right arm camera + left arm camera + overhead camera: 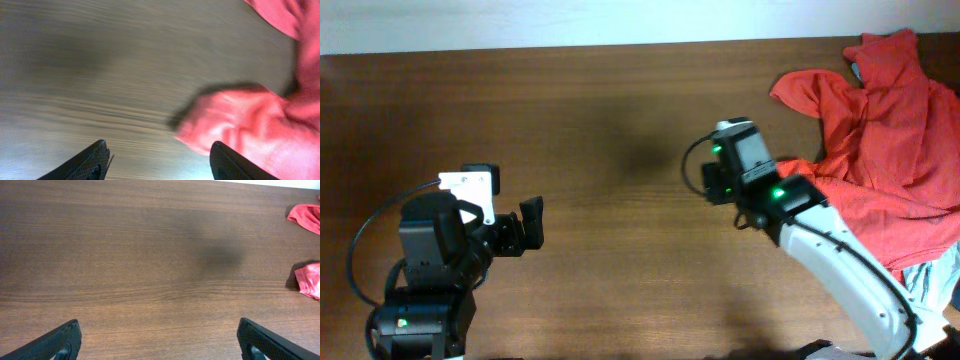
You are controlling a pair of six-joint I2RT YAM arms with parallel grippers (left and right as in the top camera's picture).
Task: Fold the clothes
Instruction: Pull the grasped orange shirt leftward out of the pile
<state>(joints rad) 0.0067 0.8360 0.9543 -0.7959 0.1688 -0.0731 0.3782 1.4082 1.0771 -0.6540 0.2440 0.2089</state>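
A red garment (885,130) lies crumpled in a heap at the far right of the wooden table (600,110), reaching up to the top right corner. A sleeve or fold spreads left toward the middle. A pale blue cloth (932,275) peeks out from under its lower edge, at the right border of the overhead view.

The left gripper (528,226) hangs over bare wood at the lower left, well apart from the clothes. In the left wrist view its two dark fingers (60,342) stand wide apart with nothing between them. Only brown table shows ahead, and two bits of red cloth sit far off at the right edge of that view.

The right gripper (159,150) is out over the table just beside the left edge of the red garment. The right wrist view is blurred, but it shows both fingers (87,165) spread wide and gripping nothing. A rounded fold of red cloth lies just ahead of the gap, nearer the right-hand finger than the left-hand one. I cannot tell whether that finger touches the fabric. The rest of the garment fills the right side of that view.

A soft dark shadow falls on the wood between the two arms.
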